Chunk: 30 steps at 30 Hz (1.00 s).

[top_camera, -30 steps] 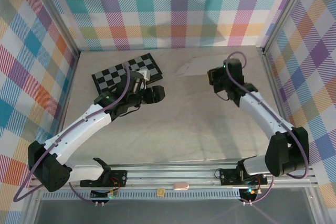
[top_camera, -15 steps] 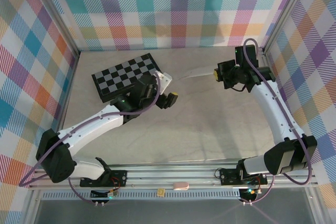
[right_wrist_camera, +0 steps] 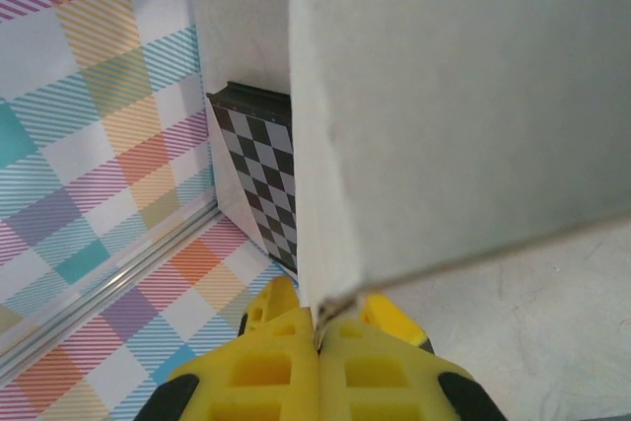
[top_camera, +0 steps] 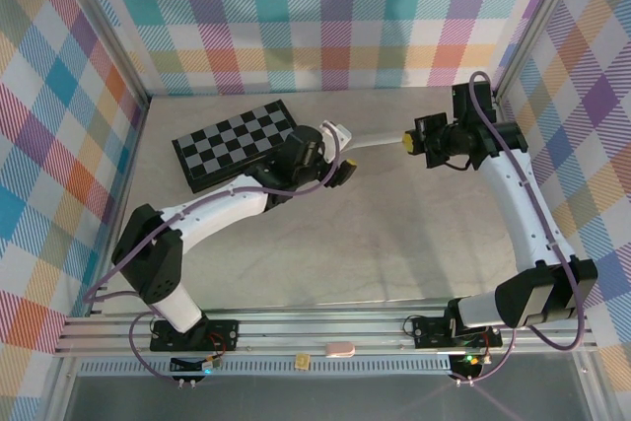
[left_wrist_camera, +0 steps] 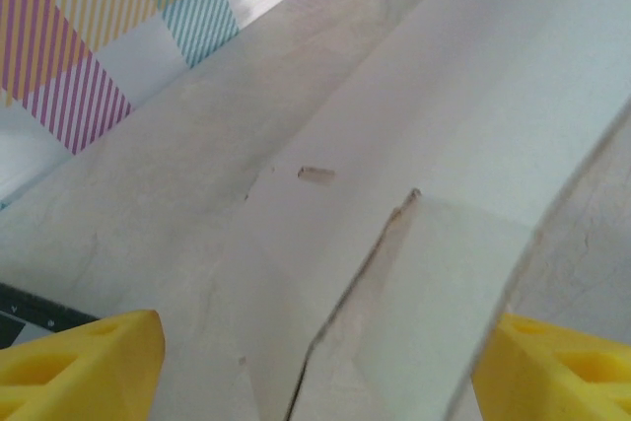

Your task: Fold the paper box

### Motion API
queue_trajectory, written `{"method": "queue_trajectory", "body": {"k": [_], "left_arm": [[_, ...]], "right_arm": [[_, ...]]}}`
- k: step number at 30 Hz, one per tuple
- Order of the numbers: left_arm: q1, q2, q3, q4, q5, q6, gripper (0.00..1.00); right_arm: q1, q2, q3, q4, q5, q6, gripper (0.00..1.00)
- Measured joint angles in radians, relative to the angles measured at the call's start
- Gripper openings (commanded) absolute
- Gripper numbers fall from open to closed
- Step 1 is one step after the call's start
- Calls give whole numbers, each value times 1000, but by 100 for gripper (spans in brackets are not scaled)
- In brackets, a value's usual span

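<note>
The paper box [top_camera: 376,140] is a flat white card held off the table, edge-on in the top view. My right gripper [top_camera: 408,141] is shut on its right end. In the right wrist view the yellow fingers [right_wrist_camera: 258,362] pinch the lower corner of the paper box [right_wrist_camera: 463,115], which rises above them. My left gripper [top_camera: 342,152] is open at the card's left end. In the left wrist view the paper box [left_wrist_camera: 463,273], with a cut line between two panels, lies between the yellow fingertips [left_wrist_camera: 84,367], and I cannot tell whether they touch it.
A black-and-grey checkered board [top_camera: 237,141] lies at the back left of the table, just behind my left arm, and the board [right_wrist_camera: 258,167] also shows in the right wrist view. Plaid walls [top_camera: 325,17] close in the back and both sides.
My right gripper has carried the paper box up and to the right. My left arm has swung right to the card's left end, its jaws a little wider.
</note>
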<state>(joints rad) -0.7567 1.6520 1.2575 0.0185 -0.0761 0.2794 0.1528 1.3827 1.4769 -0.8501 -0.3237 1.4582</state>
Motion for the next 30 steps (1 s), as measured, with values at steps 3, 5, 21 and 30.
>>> {"method": "queue_trajectory", "body": {"k": [3, 5, 21, 30], "left_arm": [[0, 36, 44, 5, 0, -2, 69], [0, 48, 61, 10, 11, -5, 59], [-2, 51, 290, -239, 74, -235, 0], [87, 116, 666, -674, 267, -561, 0]], "right_arm": [[-16, -4, 0, -10, -23, 0, 0], [-28, -10, 1, -13, -36, 0, 0], [-135, 54, 251, -9, -89, -164, 71], [-141, 49, 462, 40, -10, -332, 75]]}}
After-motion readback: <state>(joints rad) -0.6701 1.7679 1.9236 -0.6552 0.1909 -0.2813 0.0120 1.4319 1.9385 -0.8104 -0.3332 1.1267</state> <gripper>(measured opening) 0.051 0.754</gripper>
